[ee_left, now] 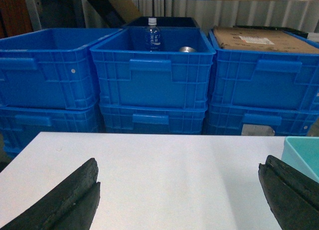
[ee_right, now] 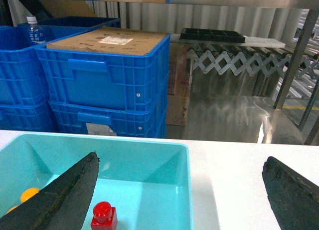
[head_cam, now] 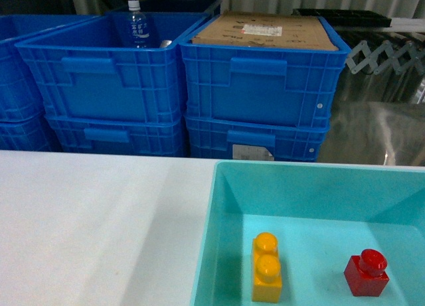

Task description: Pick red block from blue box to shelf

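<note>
**Mia:** What step is it?

**Ben:** I think it's the very start. The red block (head_cam: 366,273) sits on the floor of the blue box (head_cam: 219,213), not picked up yet.

**Mia:** Are the jaws open?

**Ben:** Yes. The right gripper (ee_right: 182,205) has its jaws wide apart and holds nothing. The left gripper (ee_left: 179,200) is wide open too, over bare counter (ee_left: 164,165).

**Mia:** Where is the block from the right jaws?

**Ben:** Below them, close by the left-hand jaw, not in the middle of the gap.

**Mia:** So what comes next?

**Ben:** I'd say the right gripper should slide over so the block is between the jaws, then go down and close. Then lift it out to the shelf.

**Mia:** How many things?

**Ben:** One red block, one yellow brick (head_cam: 267,269) with two studs, one blue box. I count six bright blue crates (head_cam: 113,80) behind, and one bottle (head_cam: 137,25).
</note>
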Robot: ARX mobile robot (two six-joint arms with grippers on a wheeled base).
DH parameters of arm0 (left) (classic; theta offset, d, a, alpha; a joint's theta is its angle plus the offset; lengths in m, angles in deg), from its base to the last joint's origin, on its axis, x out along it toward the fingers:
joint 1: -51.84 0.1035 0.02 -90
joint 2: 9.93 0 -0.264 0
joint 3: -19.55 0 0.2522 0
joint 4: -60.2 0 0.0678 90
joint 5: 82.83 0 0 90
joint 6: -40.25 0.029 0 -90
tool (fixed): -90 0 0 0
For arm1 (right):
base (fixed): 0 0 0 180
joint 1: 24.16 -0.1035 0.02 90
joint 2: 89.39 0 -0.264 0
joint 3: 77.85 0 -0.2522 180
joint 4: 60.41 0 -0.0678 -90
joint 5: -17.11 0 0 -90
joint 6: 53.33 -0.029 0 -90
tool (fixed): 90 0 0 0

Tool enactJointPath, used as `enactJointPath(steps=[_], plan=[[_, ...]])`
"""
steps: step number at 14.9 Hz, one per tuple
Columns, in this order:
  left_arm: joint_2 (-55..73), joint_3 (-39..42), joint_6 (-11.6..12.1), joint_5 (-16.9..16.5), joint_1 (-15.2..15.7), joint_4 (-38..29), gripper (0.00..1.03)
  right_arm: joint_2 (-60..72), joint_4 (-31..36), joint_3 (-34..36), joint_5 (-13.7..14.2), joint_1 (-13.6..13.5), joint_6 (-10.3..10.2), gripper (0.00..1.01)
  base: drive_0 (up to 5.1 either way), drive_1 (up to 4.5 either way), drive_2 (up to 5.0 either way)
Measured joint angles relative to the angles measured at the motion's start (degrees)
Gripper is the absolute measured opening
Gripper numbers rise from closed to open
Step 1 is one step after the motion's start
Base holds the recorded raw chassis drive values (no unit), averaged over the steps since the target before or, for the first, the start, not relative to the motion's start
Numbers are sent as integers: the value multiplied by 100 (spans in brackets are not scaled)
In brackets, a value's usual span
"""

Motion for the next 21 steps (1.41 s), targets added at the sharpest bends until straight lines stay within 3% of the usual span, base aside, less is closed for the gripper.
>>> enactJointPath(steps=[14, 15, 16, 18, 19, 20, 21], plan=[[0, 0, 0, -2, 0, 0, 98, 0, -7, 0, -4, 2, 0, 98, 0, 0, 0], [0, 0, 0, -2, 0, 2, 98, 17, -22, -2, -105, 74, -11, 98, 0, 0, 0], [0, 0, 0, -2, 0, 0, 98, 243, 136, -4, -269, 247, -44, 98, 0, 0, 0], [0, 0, 0, -2, 0, 2, 98, 1311, 990, -74, -435, 299, -76, 98, 0, 0, 0], [0, 0, 0, -2, 0, 0, 98, 1952, 1364, -280, -415, 164, -142, 98, 0, 0, 0], [0, 0, 0, 0, 0, 0, 98, 3718, 1808, -1001, 81, -866, -313, 98, 0, 0, 0], [0, 0, 0, -2, 0, 0, 98, 4824, 1762, -1593, 378, -1576, -435, 98, 0, 0, 0]])
